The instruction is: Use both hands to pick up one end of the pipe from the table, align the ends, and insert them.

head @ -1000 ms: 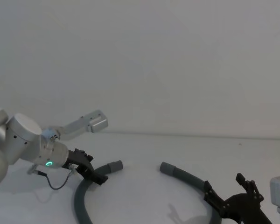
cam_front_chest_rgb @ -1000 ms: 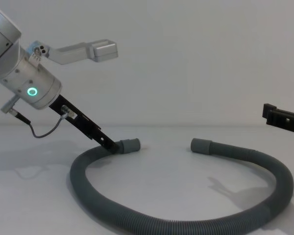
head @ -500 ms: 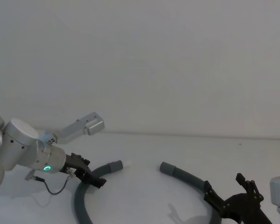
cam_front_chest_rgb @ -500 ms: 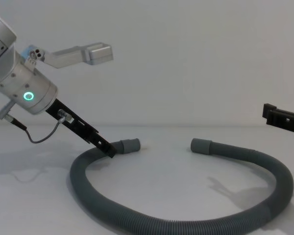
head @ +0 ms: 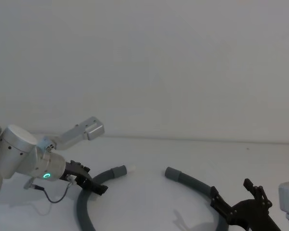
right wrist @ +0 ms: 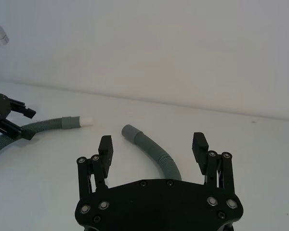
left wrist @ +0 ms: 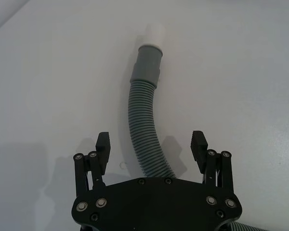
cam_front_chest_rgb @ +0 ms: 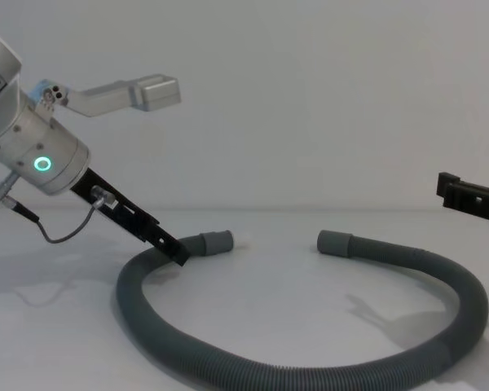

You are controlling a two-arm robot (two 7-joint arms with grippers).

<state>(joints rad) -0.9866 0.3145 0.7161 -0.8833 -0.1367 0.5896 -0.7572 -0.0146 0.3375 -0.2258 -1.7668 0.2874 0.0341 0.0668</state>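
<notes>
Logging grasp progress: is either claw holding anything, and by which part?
Nothing is held: left claw open astride the pipe, right claw open too.

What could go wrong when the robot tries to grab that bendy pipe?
The left tool is open around the pipe well behind the white-tipped end, so that end might droop or swing when lifted. The ribbed pipe could also slip out of its grip. The right tool hangs open above the table, away from the other end, so the two ends may be hard to line up.
</notes>
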